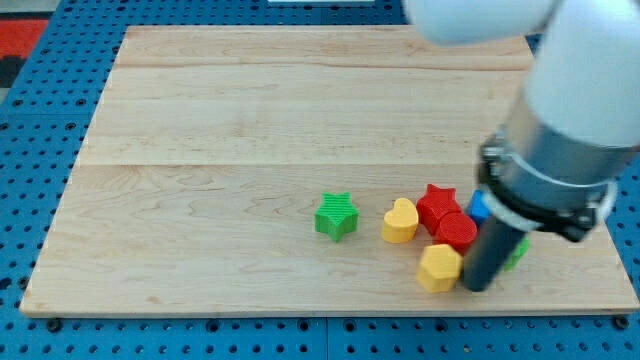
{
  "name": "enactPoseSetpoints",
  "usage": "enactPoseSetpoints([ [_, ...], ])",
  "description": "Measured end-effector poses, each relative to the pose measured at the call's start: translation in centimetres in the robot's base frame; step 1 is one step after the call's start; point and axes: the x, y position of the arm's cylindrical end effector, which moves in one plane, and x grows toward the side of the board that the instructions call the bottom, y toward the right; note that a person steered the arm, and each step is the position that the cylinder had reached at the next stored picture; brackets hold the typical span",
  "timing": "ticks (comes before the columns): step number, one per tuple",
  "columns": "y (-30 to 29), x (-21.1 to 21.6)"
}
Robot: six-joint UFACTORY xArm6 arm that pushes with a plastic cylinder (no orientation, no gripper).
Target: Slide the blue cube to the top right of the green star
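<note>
The green star (336, 215) sits on the wooden board (250, 120), right of centre near the view's bottom. Only a small edge of the blue cube (479, 207) shows, to the right of the red star (437, 203); the arm hides the rest. My tip (478, 286) rests near the board's bottom edge, just right of a yellow hexagonal block (439, 267) and below the blue cube. The blue cube lies well to the right of the green star, at about the same height.
A yellow heart (400, 221) lies right of the green star. A red round block (458, 232) sits between the red star and the yellow hexagonal block. A green block (518, 252) peeks out right of the rod. The arm's body (560, 150) covers the right side.
</note>
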Motion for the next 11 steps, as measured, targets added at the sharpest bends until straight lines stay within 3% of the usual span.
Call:
enactPoseSetpoints([
  [1, -0.6, 0.1],
  [3, 9.0, 0.4],
  [6, 6.5, -6.9],
  [8, 1.1, -11.5],
  [10, 1.8, -16.9],
  [11, -2.9, -17.3],
])
